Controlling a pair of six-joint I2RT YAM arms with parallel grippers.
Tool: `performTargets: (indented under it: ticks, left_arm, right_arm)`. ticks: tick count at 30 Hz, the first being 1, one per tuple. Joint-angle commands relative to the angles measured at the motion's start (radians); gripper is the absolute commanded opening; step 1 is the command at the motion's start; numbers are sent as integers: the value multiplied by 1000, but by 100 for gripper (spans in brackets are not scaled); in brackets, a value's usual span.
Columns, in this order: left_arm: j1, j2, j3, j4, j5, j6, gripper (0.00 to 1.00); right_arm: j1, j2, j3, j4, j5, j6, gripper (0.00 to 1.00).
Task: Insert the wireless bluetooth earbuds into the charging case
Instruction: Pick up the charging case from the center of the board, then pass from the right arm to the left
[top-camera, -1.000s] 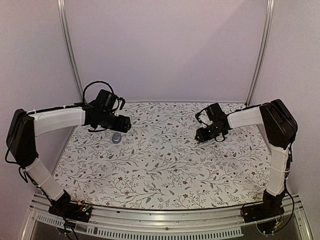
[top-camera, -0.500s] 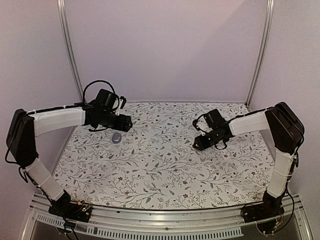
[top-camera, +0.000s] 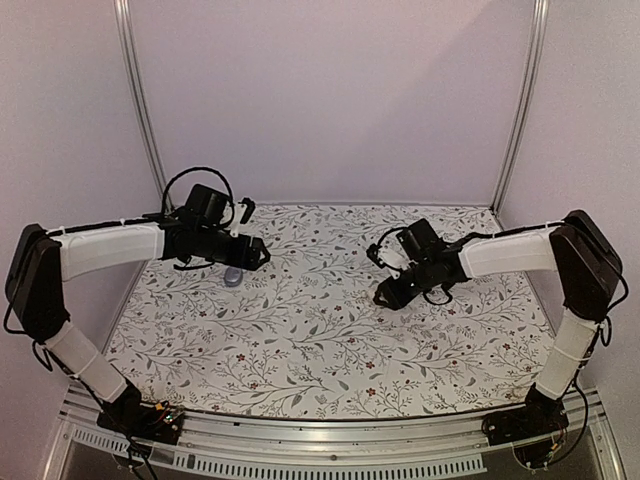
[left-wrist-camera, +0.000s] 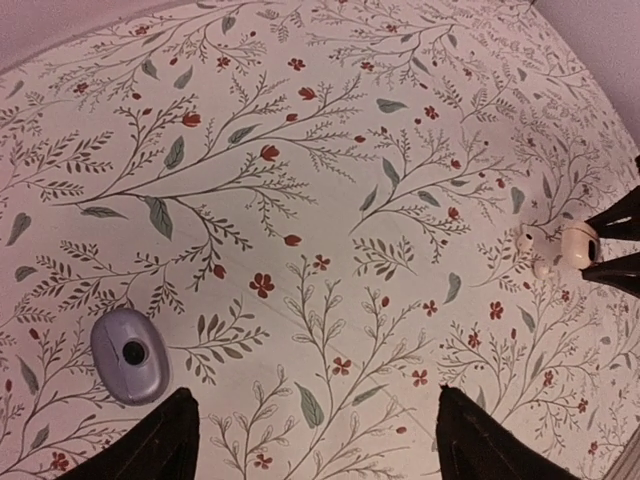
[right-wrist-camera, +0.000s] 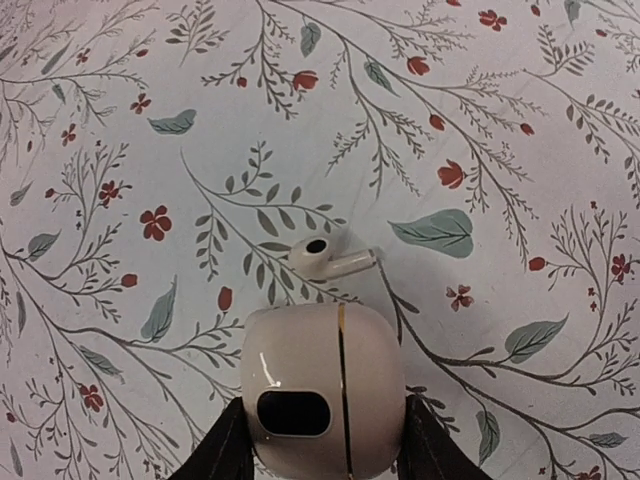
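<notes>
**Left arm.** The left gripper (left-wrist-camera: 315, 395) hangs over the far-left part of the floral table (top-camera: 330, 340). Its fingers (left-wrist-camera: 150, 445) stand wide apart with nothing between them. A lilac oval object (left-wrist-camera: 130, 353) with a dark round centre lies flat on the table just ahead of the left-hand finger, near the left edge and toward the far-left corner. The fingers do not touch it.

**Right arm.** The right gripper (right-wrist-camera: 322, 405) reaches low over the table, a little right of its centre. Its fingers (right-wrist-camera: 225, 450) are drawn in narrow and clamp the white charging case (right-wrist-camera: 320, 370) from both sides. The case shows a thin seam down its middle and a dark oval window on one half (whether the underside rests on the table cannot be told from either wrist view).

**Earbud.** One white earbud (right-wrist-camera: 330, 258) lies on its side on the table just beyond the case, apart from it by a narrow gap. Its stem points toward the right of the right wrist view. It sits outside the case and neither gripper touches it.
</notes>
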Motion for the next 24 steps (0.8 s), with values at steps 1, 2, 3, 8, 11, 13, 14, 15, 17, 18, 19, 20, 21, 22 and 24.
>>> performTargets:
  ticks: [1, 2, 3, 8, 11, 13, 14, 15, 17, 18, 19, 20, 21, 22, 24]
  left_arm:
    - [-10, -64, -30, 50, 188, -5, 81]
    - [-10, -79, -43, 63, 236, -12, 80]
    - [-11, -95, -57, 77, 305, -23, 79]
    - [-21, -181, -139, 128, 569, -79, 69]
    - [-57, -238, -187, 147, 637, -105, 68]
    - [-87, -263, -197, 146, 673, -112, 67]
    - [-101, -271, -202, 149, 683, -123, 67]
    - [-118, -278, -206, 157, 690, -133, 67]
    - [-152, -294, -225, 195, 697, -161, 66]
    - [-168, -300, -238, 225, 696, -178, 66]
    - [-183, -305, -248, 257, 692, -194, 66]
    - [-196, -307, -253, 270, 682, -203, 66]
    - [-205, -305, -258, 301, 672, -214, 66]
    - [-213, -300, -259, 319, 666, -225, 66]
    - [-225, -280, -259, 342, 667, -248, 66]
  right_arm:
    - [75, -157, -7, 11, -3, -98, 35]
    - [97, -190, -8, 14, -1, -115, 35]
    - [119, -208, -10, 19, 4, -144, 35]
    - [269, -289, 17, 2, 101, -246, 36]
    - [336, -308, 39, -11, 134, -286, 36]
    - [374, -316, 51, -12, 186, -308, 36]
    - [390, -317, 55, -15, 202, -313, 36]
    - [403, -317, 62, -18, 213, -318, 36]
    - [423, -317, 73, -19, 235, -328, 35]
    - [430, -317, 77, -21, 240, -330, 35]
    - [436, -316, 84, -21, 250, -333, 35]
    - [443, -314, 87, -22, 259, -335, 35]
    - [449, -313, 94, -25, 265, -337, 35]
    - [455, -312, 97, -24, 268, -339, 35]
    - [461, -314, 103, -22, 277, -343, 35]
